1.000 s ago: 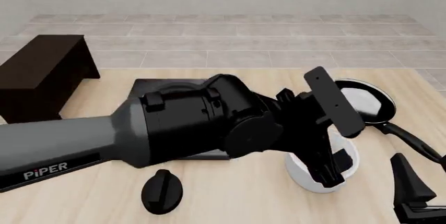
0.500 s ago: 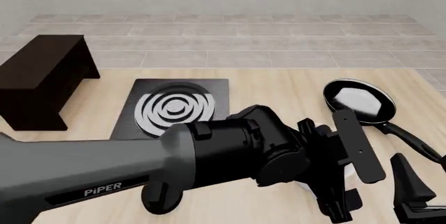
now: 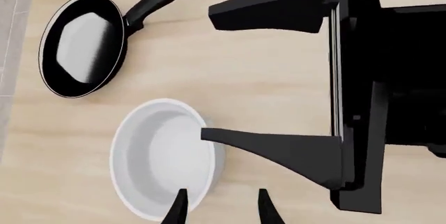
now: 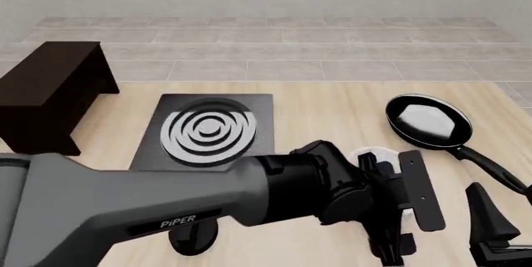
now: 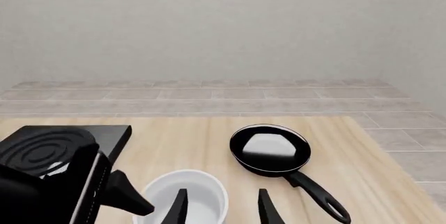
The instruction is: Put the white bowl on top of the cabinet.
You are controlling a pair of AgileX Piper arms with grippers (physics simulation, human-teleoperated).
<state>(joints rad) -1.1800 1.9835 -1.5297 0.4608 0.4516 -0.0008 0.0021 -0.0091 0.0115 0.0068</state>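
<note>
Glossy white and round, the deep straight-sided white bowl (image 3: 164, 158) is sitting upright on the pale wooden desk (image 4: 332, 102), toward the near right corner, just beside the black frying pan (image 4: 428, 121) with the long handle. From the front, the left arm is covering almost all of the bowl, leaving only a sliver of rim showing. The left tool (image 3: 268, 78) is hovering over it with its two black fingers spread wide; one finger (image 3: 268, 148) is crossing above the rim, and nothing is being gripped. The right tool (image 5: 219, 205) is waiting low at the near right edge, its tips apart and bare, pointing at the bowl.

The bowl is looking rigid, smooth and probably slippery, likely light but breakable if dropped. A pinch across the thin wall, one finger inside and one outside the rim, seems the soundest hold, since the full width is too much for the open span.

The dark brown box-like wooden cabinet (image 4: 52, 89) is standing at the far left corner, well apart from the bowl, beyond the black stove plate (image 4: 208, 131) with silver rings.
</note>
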